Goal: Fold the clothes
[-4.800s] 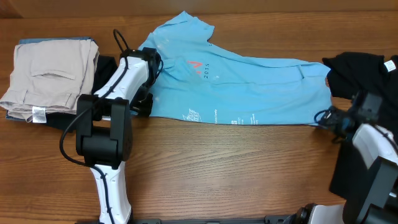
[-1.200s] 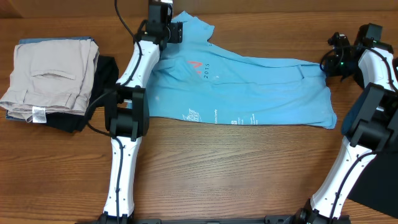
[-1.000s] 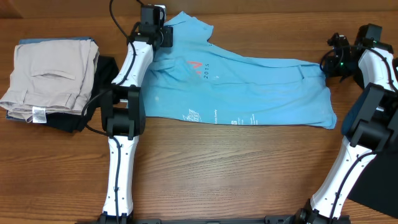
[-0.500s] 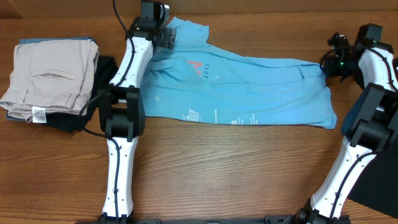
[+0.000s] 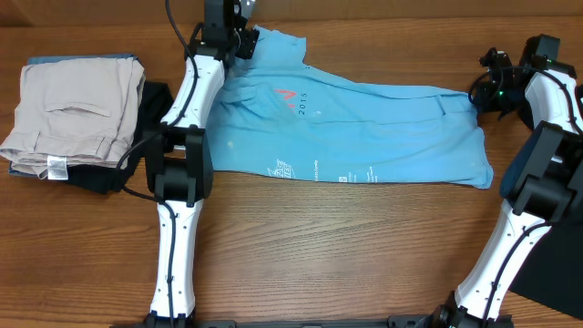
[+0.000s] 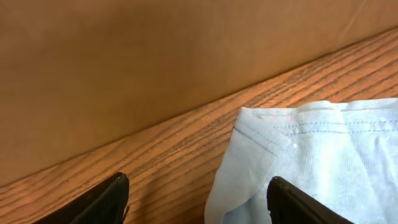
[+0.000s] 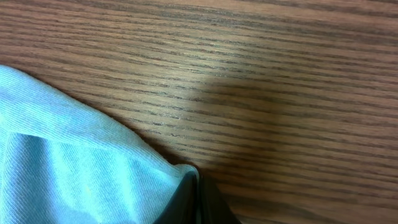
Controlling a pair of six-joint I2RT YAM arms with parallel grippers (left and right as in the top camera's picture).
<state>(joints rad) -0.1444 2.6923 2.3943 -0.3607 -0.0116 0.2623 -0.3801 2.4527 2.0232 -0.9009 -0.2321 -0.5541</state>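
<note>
your t-shirt point(image 5: 364, 128) lies flat across the back of the table point(image 5: 319, 246), long side facing open wood up front. left gripper point(image 6: 199, 202) is spread wide, straddling its back-left corner right by the wall point(image 6: 155, 62). right gripper point(image 7: 196, 199) is pressed together, pinching the back-right corner.

left wrist cam cuts my fingers point(image 6: 102, 202) at btm edge, t-shirt point(image 6: 323, 155) runs off right. overhead: i can't read side print point(image 5: 314, 169), too small; dark cloth point(image 5: 153, 105) mostly hidden under trousers point(image 5: 77, 105).

Light: even, diffuse, moderately bright. Shadows: soft, faint on table point(image 5: 364, 246). Overhead view sharp; left gripper point(image 6: 198, 198) tips blurred.
</note>
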